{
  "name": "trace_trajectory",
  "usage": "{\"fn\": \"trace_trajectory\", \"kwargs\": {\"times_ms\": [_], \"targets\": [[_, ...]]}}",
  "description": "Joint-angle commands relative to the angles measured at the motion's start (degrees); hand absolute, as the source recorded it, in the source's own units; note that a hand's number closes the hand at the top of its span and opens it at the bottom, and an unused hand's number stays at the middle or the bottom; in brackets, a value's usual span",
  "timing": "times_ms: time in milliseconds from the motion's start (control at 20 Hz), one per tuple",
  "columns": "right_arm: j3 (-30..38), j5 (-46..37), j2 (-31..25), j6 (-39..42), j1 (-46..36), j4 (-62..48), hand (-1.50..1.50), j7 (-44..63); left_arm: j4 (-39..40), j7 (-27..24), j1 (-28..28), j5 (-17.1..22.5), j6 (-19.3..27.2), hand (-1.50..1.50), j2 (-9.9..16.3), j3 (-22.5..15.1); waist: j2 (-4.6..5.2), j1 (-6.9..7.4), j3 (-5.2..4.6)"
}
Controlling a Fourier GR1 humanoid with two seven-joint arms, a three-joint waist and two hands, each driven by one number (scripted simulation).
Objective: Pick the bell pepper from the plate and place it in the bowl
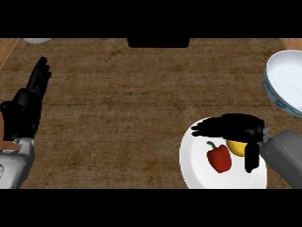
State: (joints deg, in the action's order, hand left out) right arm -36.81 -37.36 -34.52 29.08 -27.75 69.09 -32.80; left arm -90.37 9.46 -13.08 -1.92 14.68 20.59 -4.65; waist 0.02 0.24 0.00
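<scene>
The red bell pepper (219, 157) lies on the white plate (195, 170), just below the right hand's (235, 126) fingers (205, 129), which stretch out straight over the plate, gripping nothing. A yellow object (237, 147) sits beneath that hand, beside its thumb. The bowl (296, 84) stands above and right of those fingers. The left hand (24, 111) rests open on the desk (127, 97), fingers up.

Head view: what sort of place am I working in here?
Most likely a kitchen counter. The brown worktop carries a white plate holding a red bell pepper and a yellow item, with a white bowl at the right edge, all tableware and food.
</scene>
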Motion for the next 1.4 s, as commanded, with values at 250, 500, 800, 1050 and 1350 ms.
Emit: {"fn": "trace_trajectory", "kwargs": {"times_ms": [250,500,800,1050,1350], "targets": [[1.8,-8.75,7.12,-1.96,1.18,-8.16,-1.5,-5.3,-0.98,-1.41,2.85,-1.47,-3.49,0.0,-1.71,2.22,0.04,0.17,0.01],[-0.93,-14.2,9.19,-4.29,1.56,-6.91,1.5,-5.57,1.25,-1.77,1.14,-1.52,-4.06,0.0,-2.48,4.05,0.05,0.04,0.0],[3.54,-17.31,10.85,-9.72,0.96,-14.02,1.5,-13.25,4.12,-1.48,-1.46,-6.01,-2.53,0.0,-6.54,1.85,0.07,-0.12,0.01],[4.73,-18.16,10.27,-13.05,5.23,-13.6,1.5,-17.3,-0.97,0.89,0.85,-6.07,-3.83,0.0,-6.21,2.63,0.0,-0.06,0.02],[11.14,-12.07,11.21,-3.22,5.54,0.55,1.5,-7.08,-0.54,-0.06,0.47,-5.15,-4.62,0.0,-5.65,5.49,-0.25,-0.76,-0.05]]}}
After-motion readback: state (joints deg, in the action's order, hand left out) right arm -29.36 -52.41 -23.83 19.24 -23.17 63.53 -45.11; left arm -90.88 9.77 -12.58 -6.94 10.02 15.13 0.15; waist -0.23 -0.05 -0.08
